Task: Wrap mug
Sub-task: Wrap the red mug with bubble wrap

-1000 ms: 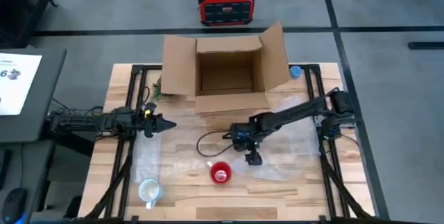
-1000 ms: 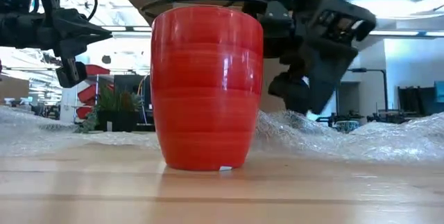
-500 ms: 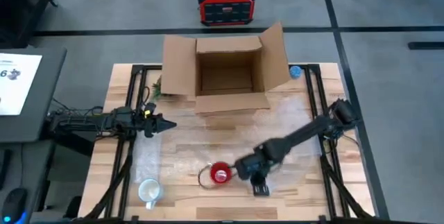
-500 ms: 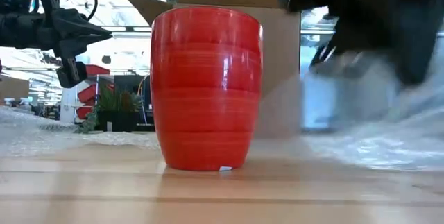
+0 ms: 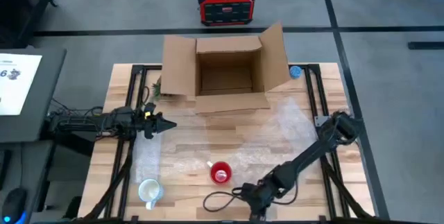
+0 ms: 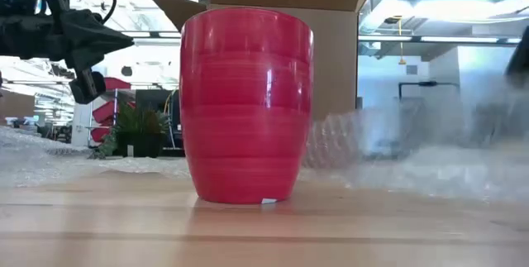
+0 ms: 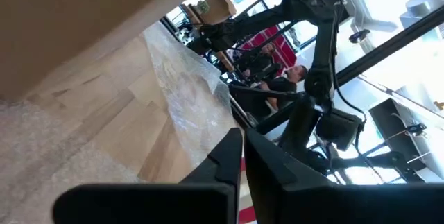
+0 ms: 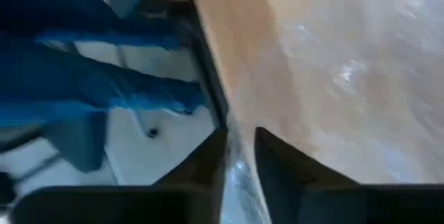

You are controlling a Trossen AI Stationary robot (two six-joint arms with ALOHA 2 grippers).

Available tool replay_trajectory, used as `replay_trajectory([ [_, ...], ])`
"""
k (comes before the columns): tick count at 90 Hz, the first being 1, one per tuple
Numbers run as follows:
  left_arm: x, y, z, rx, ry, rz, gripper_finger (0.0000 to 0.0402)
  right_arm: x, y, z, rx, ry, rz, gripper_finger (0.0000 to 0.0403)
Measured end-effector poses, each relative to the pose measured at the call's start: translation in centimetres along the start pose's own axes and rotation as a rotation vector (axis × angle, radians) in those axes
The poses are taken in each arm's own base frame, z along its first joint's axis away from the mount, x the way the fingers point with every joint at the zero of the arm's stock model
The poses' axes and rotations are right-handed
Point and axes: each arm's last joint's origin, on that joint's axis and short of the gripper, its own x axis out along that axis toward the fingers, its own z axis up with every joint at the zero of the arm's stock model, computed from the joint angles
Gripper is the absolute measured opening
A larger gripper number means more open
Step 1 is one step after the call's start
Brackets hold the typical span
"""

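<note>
Red mug [image 5: 220,173] stands just beside right tool [image 5: 254,203]

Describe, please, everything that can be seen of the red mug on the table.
The red mug is glossy, ceramic by its look, with faint horizontal ridges and walls curving in toward the base. It stands upright with its mouth open, on the bare wooden table near the front edge. Its handle hardly shows. Bubble wrap lies just behind it. Neither pincer touches it.

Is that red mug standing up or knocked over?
Standing upright: the red mug rests on its base on the table, open mouth facing up.
</note>
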Motion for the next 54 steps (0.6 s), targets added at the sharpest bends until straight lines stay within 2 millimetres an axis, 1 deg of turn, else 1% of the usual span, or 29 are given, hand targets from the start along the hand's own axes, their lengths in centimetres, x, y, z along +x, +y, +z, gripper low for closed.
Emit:
replay_trajectory([
  [7,0.0,0.0,0.0,0.000,0.000,0.000,0.0000,-0.3,-0.1,1.4,0.010,0.018,0.076,0.0143],
  [12,0.0,0.0,0.0,0.000,0.000,0.000,0.0000,-1.3,0.2,2.7,0.000,-0.009,0.122,0.0166],
  [22,0.0,0.0,0.0,0.000,0.000,-0.001,0.0000,-4.7,1.8,5.3,-0.112,-0.112,0.204,0.0197],
  [27,0.0,0.0,0.0,0.000,0.000,0.000,0.0000,-6.7,2.8,6.4,-0.198,-0.165,0.231,0.0204],
  [32,0.0,0.0,0.0,0.000,0.001,0.000,0.0000,-8.1,3.5,7.5,-0.293,-0.206,0.233,0.0206],
  [38,0.0,0.0,0.0,0.000,0.001,0.000,0.0000,-9.5,4.2,8.4,-0.409,-0.241,0.194,0.0207],
  [42,0.0,0.0,0.0,0.000,0.000,-0.001,0.0000,-10.0,4.4,8.9,-0.489,-0.257,0.147,0.0207],
  [47,0.0,0.0,0.0,-0.003,0.001,0.000,0.0000,-10.3,4.6,9.7,-0.579,-0.290,0.079,0.0207],
  [54,0.0,0.0,0.0,-0.024,0.001,0.000,0.0000,-10.1,3.9,10.3,-0.637,-0.281,-0.065,0.0207],
])
